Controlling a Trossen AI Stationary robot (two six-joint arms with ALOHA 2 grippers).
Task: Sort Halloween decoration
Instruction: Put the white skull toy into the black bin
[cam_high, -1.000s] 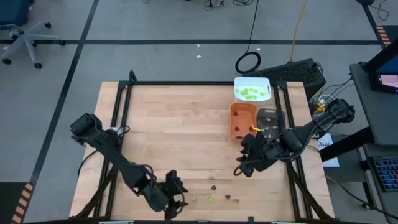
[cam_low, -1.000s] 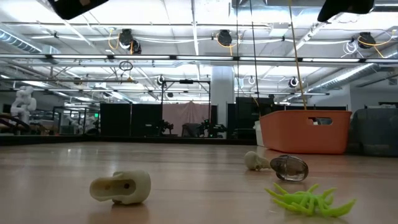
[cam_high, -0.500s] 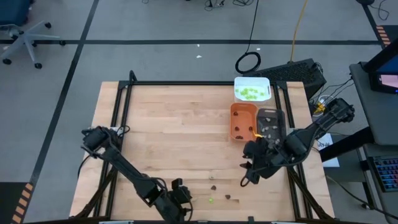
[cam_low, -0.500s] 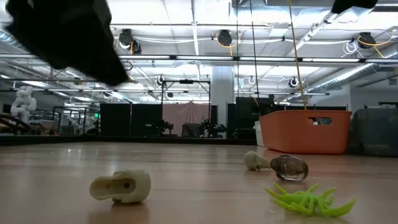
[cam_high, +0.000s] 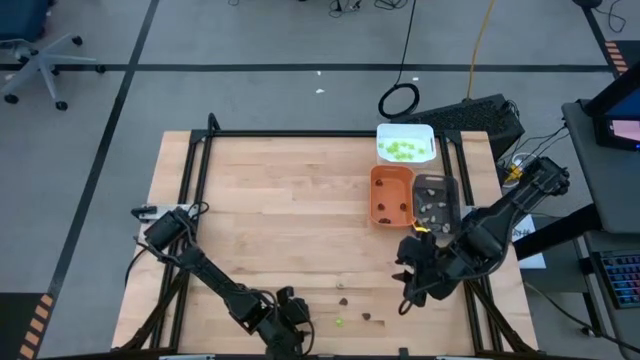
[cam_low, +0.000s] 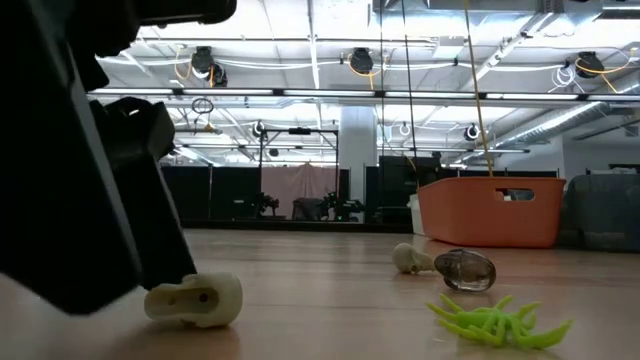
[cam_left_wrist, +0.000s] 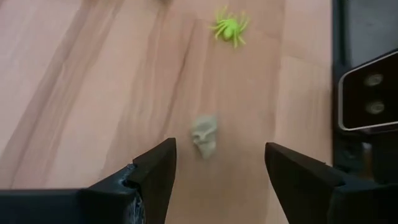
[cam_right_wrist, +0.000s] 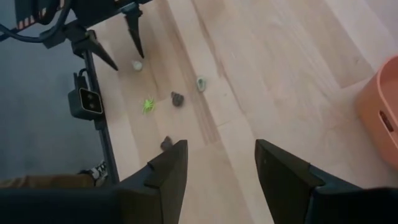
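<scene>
While angled low, left gripper (cam_left_wrist: 214, 171) open-fingered, skull piece (cam_left_wrist: 204, 135) just ahead

— What colours are you seeing on your end?

— My desk (cam_high: 280, 210) is pale, warm wood with lengthwise grain. In the upper right of the high view I've got a white tray (cam_high: 404, 146) of lime-green bits, an orange tray (cam_high: 390, 193) below it, and a grey tray (cam_high: 436, 198) holding pale pieces.

— And the loose ones?

— A lime-green spider (cam_left_wrist: 230, 28), a beige-grey skull (cam_left_wrist: 204, 132), and a dark brown piece (cam_right_wrist: 177, 98). Both of my end effectors, left (cam_left_wrist: 217, 171) and right (cam_right_wrist: 216, 163), are black.
</scene>
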